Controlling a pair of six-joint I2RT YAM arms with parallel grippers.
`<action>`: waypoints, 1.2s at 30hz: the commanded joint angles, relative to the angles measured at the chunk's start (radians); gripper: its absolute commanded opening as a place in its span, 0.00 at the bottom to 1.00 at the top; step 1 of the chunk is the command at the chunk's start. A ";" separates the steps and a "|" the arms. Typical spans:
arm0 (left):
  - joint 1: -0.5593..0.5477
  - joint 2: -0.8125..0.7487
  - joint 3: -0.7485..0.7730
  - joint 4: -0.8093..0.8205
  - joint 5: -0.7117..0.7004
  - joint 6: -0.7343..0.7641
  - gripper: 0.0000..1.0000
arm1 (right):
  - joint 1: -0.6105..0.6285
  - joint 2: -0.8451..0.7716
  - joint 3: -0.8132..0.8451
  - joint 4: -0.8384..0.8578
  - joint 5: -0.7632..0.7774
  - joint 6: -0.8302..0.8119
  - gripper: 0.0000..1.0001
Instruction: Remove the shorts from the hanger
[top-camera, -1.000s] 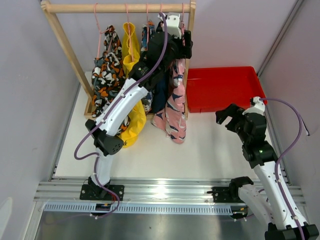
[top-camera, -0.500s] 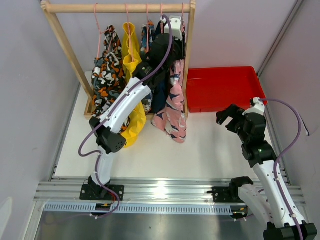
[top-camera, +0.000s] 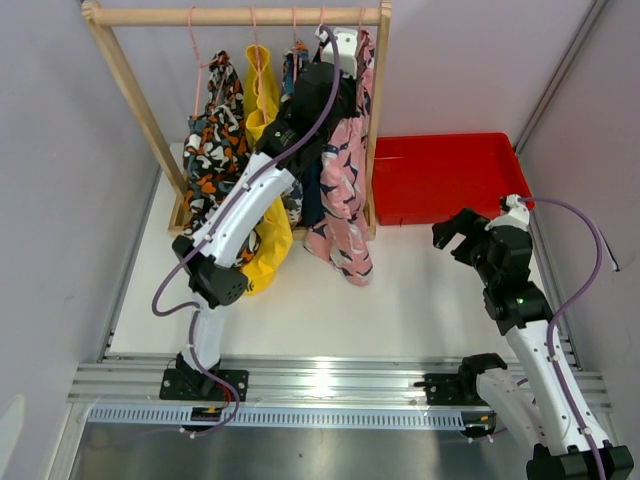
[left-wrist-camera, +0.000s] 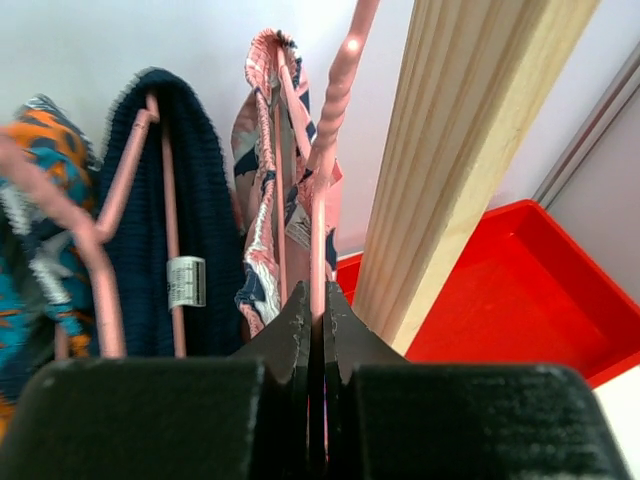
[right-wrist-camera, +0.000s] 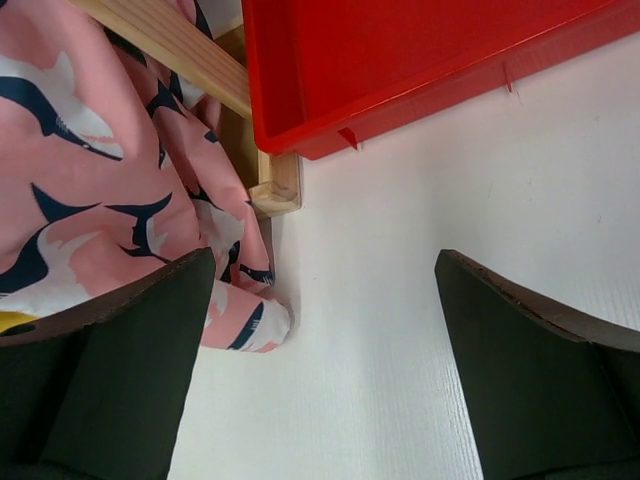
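Five shorts hang on pink hangers from the wooden rack's rail (top-camera: 240, 15): camouflage (top-camera: 215, 140), yellow (top-camera: 262, 110), blue-orange print (top-camera: 293, 70), navy (top-camera: 315, 190) and pink shorts (top-camera: 345, 190) at the right end. My left gripper (top-camera: 335, 65) is high at the rail. In the left wrist view, the left gripper (left-wrist-camera: 318, 295) is shut on the pink hanger (left-wrist-camera: 335, 120) that carries the pink shorts (left-wrist-camera: 262, 200), with the navy shorts (left-wrist-camera: 205, 200) just to their left. My right gripper (top-camera: 455, 232) hangs open and empty over the table; in its own view the right gripper (right-wrist-camera: 322, 258) faces the hem of the pink shorts (right-wrist-camera: 90, 200).
A red bin (top-camera: 440, 180) sits to the right of the rack, its corner (right-wrist-camera: 400, 50) against the rack's foot (right-wrist-camera: 275, 190). The rack's right post (left-wrist-camera: 470, 150) stands right beside the held hanger. Grey walls close both sides.
My left gripper has closed on the pink hanger and shifted slightly left at the rail, and the top of the pink shorts moved with it. The right arm has stayed still.
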 joint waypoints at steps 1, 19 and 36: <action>0.007 -0.168 0.068 0.056 0.006 0.083 0.00 | -0.003 -0.007 -0.010 0.054 -0.017 0.004 1.00; -0.008 -0.607 -0.385 -0.251 0.130 0.034 0.00 | 0.000 -0.079 0.140 -0.007 -0.222 -0.077 1.00; -0.114 -1.046 -0.443 -0.489 0.709 -0.114 0.00 | 0.070 0.013 0.453 0.169 -0.695 -0.088 1.00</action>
